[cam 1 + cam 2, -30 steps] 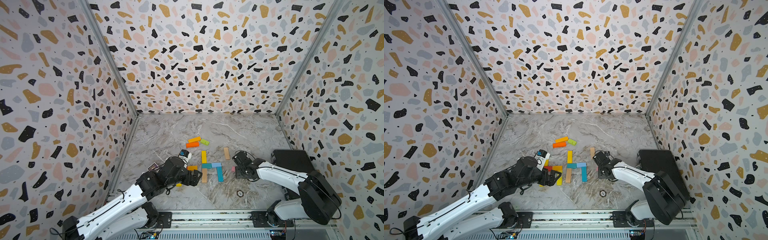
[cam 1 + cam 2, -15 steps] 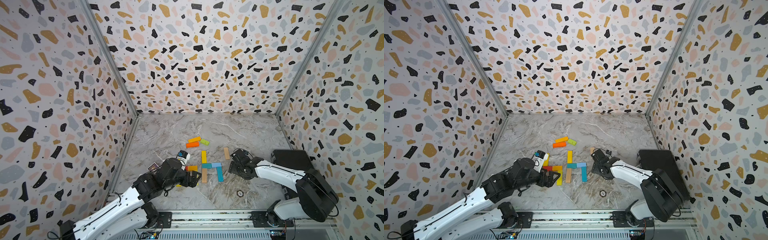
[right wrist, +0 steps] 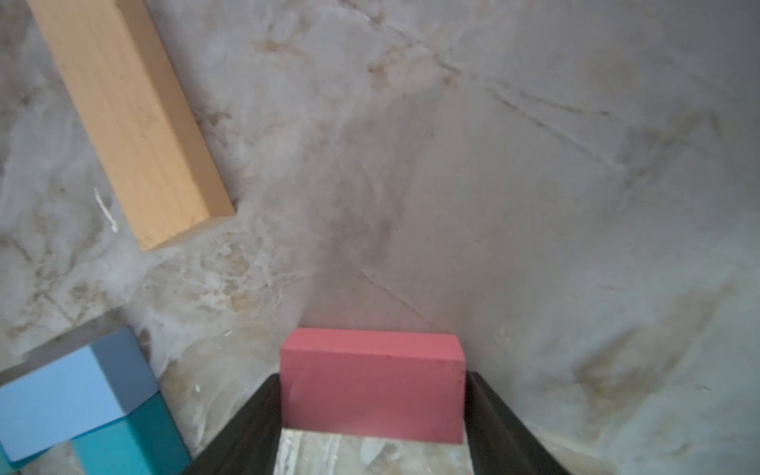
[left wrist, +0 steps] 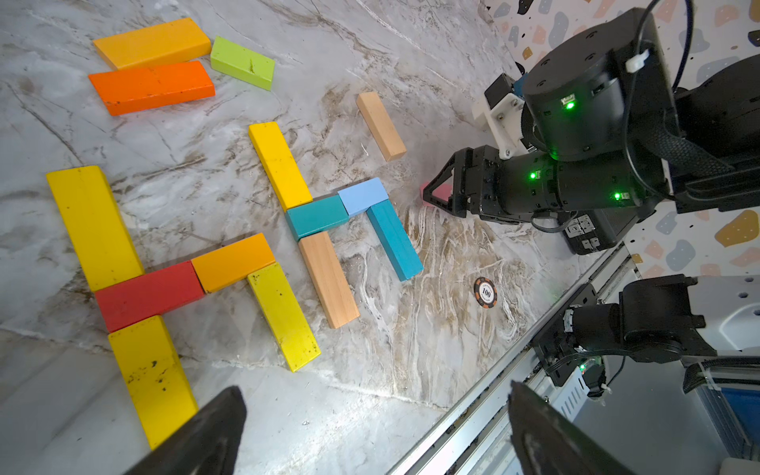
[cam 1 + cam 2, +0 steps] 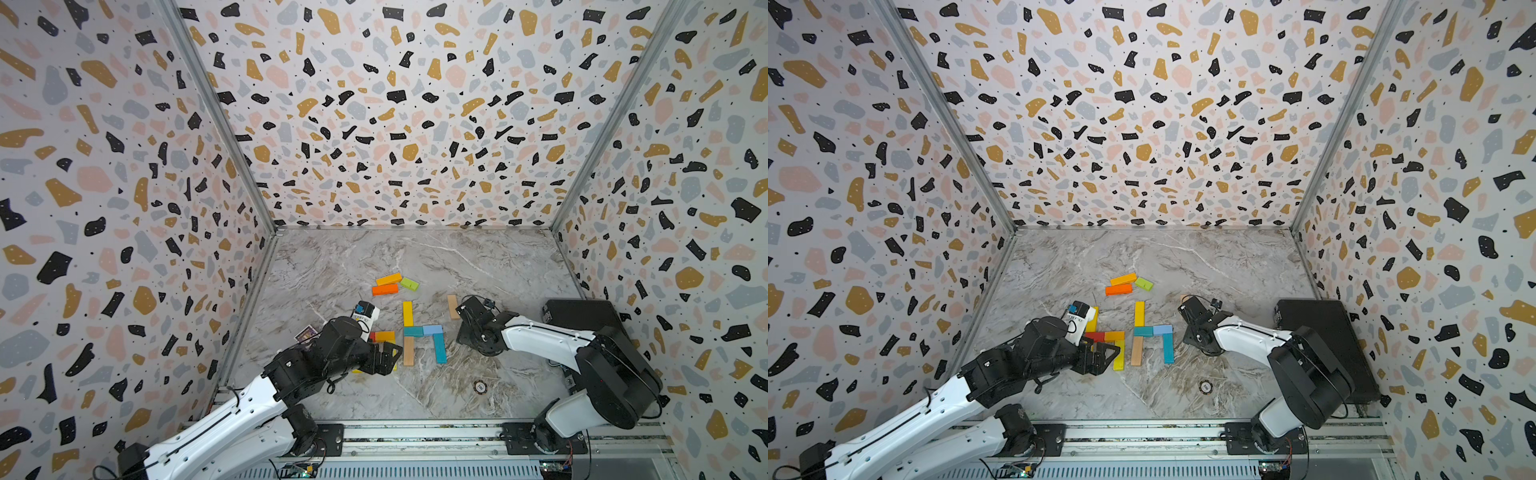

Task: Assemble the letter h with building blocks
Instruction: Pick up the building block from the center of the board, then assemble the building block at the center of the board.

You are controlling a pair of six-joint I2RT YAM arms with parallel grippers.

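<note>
Compare with the view one second ago: find the right gripper (image 3: 372, 376) displaced slightly toward the back wall, its wrist now just beside the loose plain wood block (image 5: 453, 306). Note the pink block (image 3: 372, 386), glimpsed at the fingertips in that earlier top view, now hidden under the wrist in both top views. Record no shift in any laid block and almost none in the left arm.

Read the right gripper as pinching the pink block: confirm black fingers (image 3: 246, 419) pressed against its two short ends in the right wrist view. Locate that block near the light blue block (image 4: 364, 195), apart from it. Treat contact with the table (image 5: 415, 257) as undeterminable.

Trace the right arm from the front rail: black elbow raised, white forearm sloping down toward the centre, gripper pointing steeply down beside the teal-and-blue letter.

Read the left gripper (image 4: 374, 390) as spread wide, holding nothing. Trace the left arm diagonally from the front left corner, gripper well above the blocks.

Locate the other building blocks flat on the table: two h shapes side by side, one including the red block (image 4: 150, 294). Find the orange block (image 5: 385, 289) and green block (image 5: 409, 284) loose behind them.
</note>
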